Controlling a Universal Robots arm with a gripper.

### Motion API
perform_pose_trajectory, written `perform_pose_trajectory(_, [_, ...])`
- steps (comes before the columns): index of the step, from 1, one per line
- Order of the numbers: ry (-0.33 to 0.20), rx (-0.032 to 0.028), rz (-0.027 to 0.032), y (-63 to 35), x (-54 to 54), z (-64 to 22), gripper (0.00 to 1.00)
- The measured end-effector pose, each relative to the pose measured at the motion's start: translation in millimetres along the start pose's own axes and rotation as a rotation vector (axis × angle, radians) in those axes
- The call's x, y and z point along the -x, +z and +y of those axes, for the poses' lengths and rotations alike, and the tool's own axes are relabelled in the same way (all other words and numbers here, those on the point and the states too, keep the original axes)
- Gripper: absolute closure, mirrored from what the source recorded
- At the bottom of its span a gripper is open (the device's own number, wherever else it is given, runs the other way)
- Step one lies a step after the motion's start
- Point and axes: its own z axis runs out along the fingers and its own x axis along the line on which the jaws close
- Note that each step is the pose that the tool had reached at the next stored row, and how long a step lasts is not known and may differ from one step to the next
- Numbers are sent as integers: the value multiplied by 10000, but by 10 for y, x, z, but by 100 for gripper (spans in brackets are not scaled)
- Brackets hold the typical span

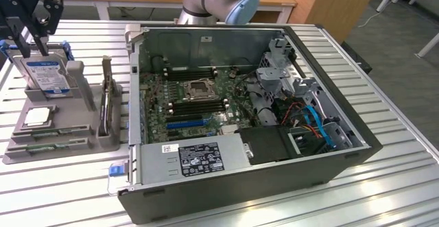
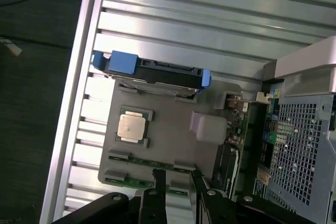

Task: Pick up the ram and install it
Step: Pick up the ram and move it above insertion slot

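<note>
gripper [image 1: 34, 50] [image 2: 176, 179] was part open, nothing between the fingers [image 2: 157, 178]; touching nothing. in the exterior view it hung at the far end of the grey holder [image 1: 14, 155] [image 2: 173, 135], over the hard drive [image 1: 47, 78] [image 2: 152, 72], which stood upright in its slot in a blue frame. ram [image 1: 51, 132] [image 2: 149, 161] lay flat in a groove at the holder's near end, just beside the processor chip [image 1: 38, 116] [image 2: 131, 127]; a second stick [image 1: 47, 146] [image 2: 128, 182] lay flat in the next groove, parallel, at the holder's outer edge; both green, both seated in the holder, not lifted. so in the exterior view the ram sat well apart from the gripper, with the hard drive and the chip between them. in the wrist view the two fingertips showed just beside the ram's groove, one to either side of a stretch of it; how far above it, couldn't tell. card [image 1: 106, 101] stood on edge in the holder, on the side toward the computer case [image 1: 240, 206] [image 2: 304, 140]. case lay open on its side on the slatted metal table [image 1: 384, 186] [image 2: 210, 24], to the exterior view's right of the holder; motherboard [image 1: 199, 98] faced up inside; arm [image 1: 219, 1] showed behind the case.
</note>
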Motion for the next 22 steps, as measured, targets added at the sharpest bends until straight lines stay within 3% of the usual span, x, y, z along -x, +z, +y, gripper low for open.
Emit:
perform_pose_trajectory(2, [-129,-21,13,1,1,0,68])
perform_pose_trajectory(22, [-3762,-71,196,67,1,-4,68])
